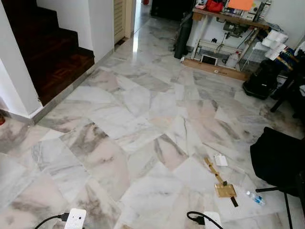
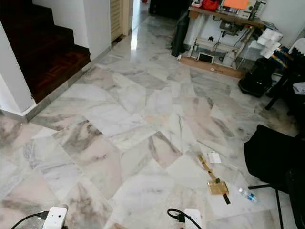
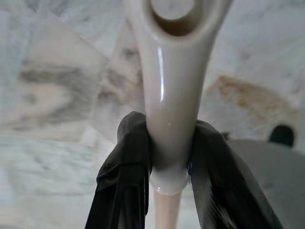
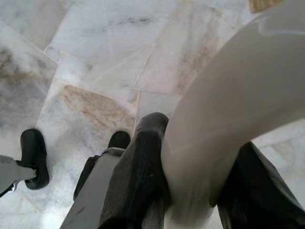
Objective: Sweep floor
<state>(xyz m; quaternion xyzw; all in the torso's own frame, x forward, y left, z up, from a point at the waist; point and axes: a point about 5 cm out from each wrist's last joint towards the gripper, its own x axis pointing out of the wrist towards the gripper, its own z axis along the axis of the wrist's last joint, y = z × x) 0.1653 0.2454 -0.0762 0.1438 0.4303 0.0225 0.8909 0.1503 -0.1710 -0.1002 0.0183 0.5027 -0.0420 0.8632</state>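
I had both tools clamped on cream plastic handles: the left tool (image 3: 169, 164) pinching a slim handle (image 3: 170, 95) with a hanging hole, the right tool (image 4: 190, 191) closed around a thicker curved handle (image 4: 238, 109). The litter I judged worth sweeping, a gold wrapper (image 1: 225, 190), a white scrap (image 1: 220, 160) and a small bottle (image 1: 252, 197), lay on the marble floor (image 1: 119, 124) just beside the black chair (image 1: 279, 160), ahead and to my right, so the right arm sat nearer.
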